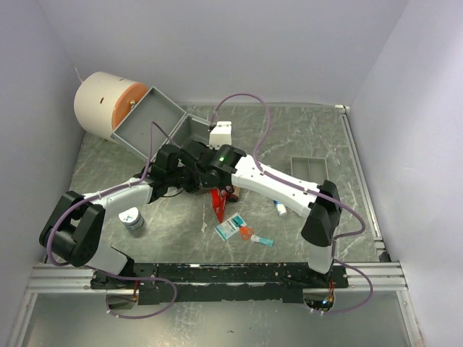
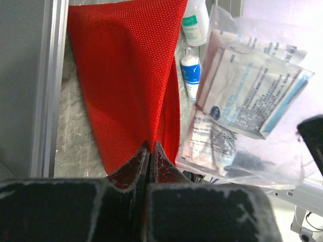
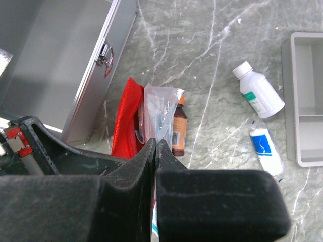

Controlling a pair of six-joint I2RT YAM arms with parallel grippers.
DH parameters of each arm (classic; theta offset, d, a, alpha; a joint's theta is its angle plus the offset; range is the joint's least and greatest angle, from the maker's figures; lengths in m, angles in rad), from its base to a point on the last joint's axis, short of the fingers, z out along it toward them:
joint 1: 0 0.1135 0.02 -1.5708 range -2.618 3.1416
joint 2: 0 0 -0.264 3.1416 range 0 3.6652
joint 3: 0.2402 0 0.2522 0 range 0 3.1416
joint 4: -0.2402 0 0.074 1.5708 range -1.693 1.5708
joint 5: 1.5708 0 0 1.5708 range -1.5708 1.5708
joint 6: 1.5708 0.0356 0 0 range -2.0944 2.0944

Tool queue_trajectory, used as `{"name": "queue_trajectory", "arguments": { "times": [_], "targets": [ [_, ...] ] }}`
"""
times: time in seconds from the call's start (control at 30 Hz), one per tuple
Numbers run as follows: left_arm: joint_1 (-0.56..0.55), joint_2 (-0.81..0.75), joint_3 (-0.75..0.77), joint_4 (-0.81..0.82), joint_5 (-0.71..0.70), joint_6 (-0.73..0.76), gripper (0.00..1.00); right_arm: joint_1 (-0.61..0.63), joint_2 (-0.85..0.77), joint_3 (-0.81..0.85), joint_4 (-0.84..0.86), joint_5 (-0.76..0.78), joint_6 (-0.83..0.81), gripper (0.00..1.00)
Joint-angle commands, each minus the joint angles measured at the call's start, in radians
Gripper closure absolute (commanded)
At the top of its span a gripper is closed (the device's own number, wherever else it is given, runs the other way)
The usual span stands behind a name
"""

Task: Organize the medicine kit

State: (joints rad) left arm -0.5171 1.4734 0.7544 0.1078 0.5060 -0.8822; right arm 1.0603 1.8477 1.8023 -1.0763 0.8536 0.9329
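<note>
Medicine kit case [image 1: 155, 119] is seen open at the far left of the tabletop [image 1: 325, 130], just beside a white drum [image 1: 101, 105]. Other bits are scattered in front. A red pouch [image 2: 126, 75] is at centre w/ a brown bottle [image 3: 178, 126] beside it. A white bottle [image 3: 260, 93] and small blue-labelled vial [image 3: 265, 146] are found to the right, near a shallow grey tray [image 3: 303, 101]. Loose sachets [image 1: 230, 227] and a round container [image 1: 132, 218] are seen nearer the arm bases. Both arms are bent in over the centre, so the pouch is mostly hidden from above.

Left hand [image 2: 150, 146]: fingers pressed together, pouch fabric pinched btwn them. Right hand [image 3: 156, 142]: likewise closed, w/ a clear plastic bag [image 3: 159, 108] of sachets pinched just beside the pouch.
</note>
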Motion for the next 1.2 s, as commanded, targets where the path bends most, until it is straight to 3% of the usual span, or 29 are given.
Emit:
{"name": "queue_trajectory", "arguments": {
  "times": [0.0,0.9,0.93,1.07,1.17],
  "targets": [
    [-0.008,-0.011,0.024,-0.002,0.026,0.021,0.93,0.003,0.033,0.035,-0.036,0.070,0.017,1.00],
    [-0.009,-0.002,0.044,-0.022,0.026,0.029,0.93,0.055,0.042,-0.031,-0.077,-0.028,0.072,1.00],
    [-0.009,-0.001,0.045,-0.022,0.027,0.031,0.93,0.055,0.041,-0.040,-0.066,-0.030,0.069,0.98],
    [-0.009,-0.004,0.047,-0.030,0.025,0.037,0.93,0.052,0.045,-0.039,-0.058,-0.020,0.075,0.74],
    [-0.009,-0.008,0.046,-0.034,0.019,0.038,0.93,0.040,0.025,-0.040,-0.034,-0.015,0.072,0.67]
  ]
}}
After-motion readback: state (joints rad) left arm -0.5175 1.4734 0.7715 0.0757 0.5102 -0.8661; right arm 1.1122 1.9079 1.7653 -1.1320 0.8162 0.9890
